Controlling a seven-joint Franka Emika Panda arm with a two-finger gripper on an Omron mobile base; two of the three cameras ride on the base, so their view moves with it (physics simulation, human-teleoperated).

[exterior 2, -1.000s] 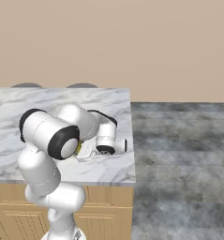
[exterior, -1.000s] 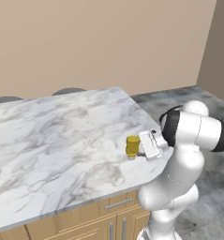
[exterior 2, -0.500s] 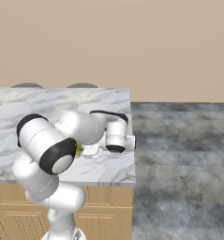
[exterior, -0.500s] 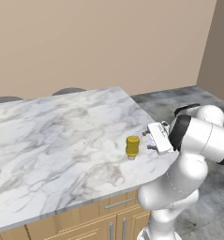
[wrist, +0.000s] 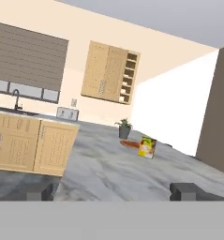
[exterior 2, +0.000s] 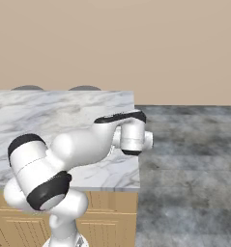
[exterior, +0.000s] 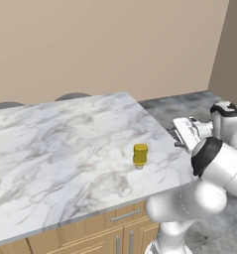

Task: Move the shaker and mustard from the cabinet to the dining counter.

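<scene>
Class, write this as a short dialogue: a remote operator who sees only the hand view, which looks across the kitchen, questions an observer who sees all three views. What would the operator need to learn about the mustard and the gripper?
Operator: Where is the mustard?
Observer: In the left base view it stands upright on the dining counter, near the right end.
Operator: Is the gripper touching it?
Observer: No. The gripper is apart from the bottle, raised above the counter, inside its right edge.
</scene>
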